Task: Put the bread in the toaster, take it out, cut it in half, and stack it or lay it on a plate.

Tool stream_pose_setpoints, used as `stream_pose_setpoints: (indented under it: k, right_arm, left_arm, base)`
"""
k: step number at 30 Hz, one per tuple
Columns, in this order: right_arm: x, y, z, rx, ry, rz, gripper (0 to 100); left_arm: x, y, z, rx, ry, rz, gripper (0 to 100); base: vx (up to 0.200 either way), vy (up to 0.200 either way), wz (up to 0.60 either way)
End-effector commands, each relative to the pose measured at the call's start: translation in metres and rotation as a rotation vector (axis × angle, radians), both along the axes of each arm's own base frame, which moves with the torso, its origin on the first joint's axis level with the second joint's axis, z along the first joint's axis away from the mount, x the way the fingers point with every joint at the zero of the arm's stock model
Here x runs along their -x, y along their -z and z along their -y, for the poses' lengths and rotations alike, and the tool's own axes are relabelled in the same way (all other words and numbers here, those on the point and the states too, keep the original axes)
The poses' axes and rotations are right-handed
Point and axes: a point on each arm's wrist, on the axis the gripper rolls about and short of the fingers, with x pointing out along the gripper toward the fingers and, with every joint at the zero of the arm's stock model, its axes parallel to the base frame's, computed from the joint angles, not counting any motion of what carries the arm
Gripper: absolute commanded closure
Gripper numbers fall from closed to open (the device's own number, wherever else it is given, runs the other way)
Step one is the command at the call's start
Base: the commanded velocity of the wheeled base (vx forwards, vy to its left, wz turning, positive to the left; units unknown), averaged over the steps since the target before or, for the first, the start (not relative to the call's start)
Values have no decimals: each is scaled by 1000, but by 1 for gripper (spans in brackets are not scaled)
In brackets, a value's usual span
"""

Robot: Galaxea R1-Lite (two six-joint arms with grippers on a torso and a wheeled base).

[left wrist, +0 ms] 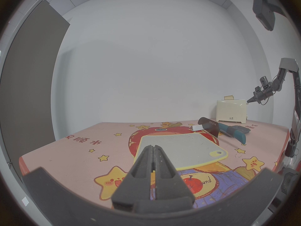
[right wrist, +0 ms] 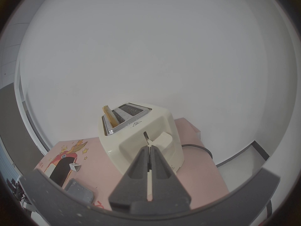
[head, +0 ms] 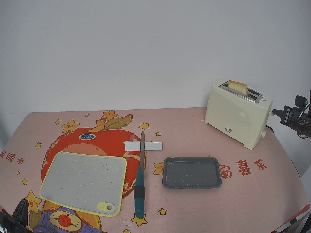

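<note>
A cream toaster [head: 238,116] stands at the table's back right, with a slice of bread [head: 238,88] sticking up out of its front slot. My right gripper [head: 274,111] hovers shut just off the toaster's right end, its tips by the lever [right wrist: 162,140]. In the right wrist view the gripper [right wrist: 150,148] points at that lever, and the bread [right wrist: 110,116] shows in the slot. A grey plate [head: 191,172] lies in front of the toaster. A knife [head: 140,182] with a teal handle rests between the plate and the cutting board [head: 84,181]. My left gripper [left wrist: 153,148] is shut, low over the table's front left corner.
A small white holder [head: 143,145] props the knife blade near the table's middle. The toaster's black cord [right wrist: 197,148] runs off its right side toward the table edge. The pink tablecloth [head: 188,130] shows between the toaster and the board.
</note>
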Motion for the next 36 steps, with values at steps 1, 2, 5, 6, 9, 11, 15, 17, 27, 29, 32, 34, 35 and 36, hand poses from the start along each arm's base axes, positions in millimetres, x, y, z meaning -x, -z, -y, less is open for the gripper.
stream_pose_setpoints:
  k: [1, 2, 5, 6, 9, 11, 15, 17, 27, 29, 32, 34, 35, 36]
  right_arm:
    - [-1, 3, 0, 0, -1, -12, 100]
    - [-1, 4, 0, -1, -2, -15, 100]
    - [-5, 10, 0, -4, -2, -38, 100]
    - [-6, 10, 0, -4, -2, -41, 100]
    - [-7, 13, 0, -5, -4, -50, 100]
    - [-7, 14, 0, -5, -2, -55, 100]
    - [-8, 17, -1, 0, 4, -67, 100]
    - [-9, 20, -1, -1, 4, -78, 100]
    - [-8, 25, -1, 17, -4, -95, 100]
    - [-8, 25, -1, 17, -4, -96, 100]
    - [-9, 27, -1, 17, -1, -106, 100]
    - [-10, 30, -1, 23, 9, -115, 100]
    - [-10, 31, -1, 24, 12, -119, 100]
    - [-12, 33, -1, 26, 19, -128, 100]
  left_arm:
    - [-1, 4, 0, 0, 0, -17, 100]
    - [-1, 4, 0, 0, 0, -17, 100]
    - [-1, 4, 0, 0, 0, -17, 100]
    - [-1, 4, 0, 0, 1, -17, 100]
    - [-1, 4, 0, 0, 1, -17, 100]
    - [-1, 4, 0, 0, 0, -17, 100]
    - [-1, 4, 0, 0, 0, -17, 100]
    - [-1, 4, 0, 0, 0, -17, 100]
    - [-1, 4, 0, 0, 0, -17, 100]
    - [-1, 4, 0, 0, 0, -17, 100]
    - [-1, 4, 0, 0, 0, -17, 100]
    - [-1, 4, 0, 0, 0, -17, 100]
    - [-1, 4, 0, 0, 0, -17, 100]
    - [-1, 4, 0, 0, 0, -17, 100]
  base:
    - [0, 0, 0]
    - [0, 0, 0]
    - [0, 0, 0]
    - [0, 0, 0]
    - [0, 0, 0]
    - [0, 0, 0]
    - [0, 0, 0]
    - [0, 0, 0]
    - [0, 0, 0]
    - [0, 0, 0]
    - [0, 0, 0]
    - [0, 0, 0]
    - [0, 0, 0]
    - [0, 0, 0]
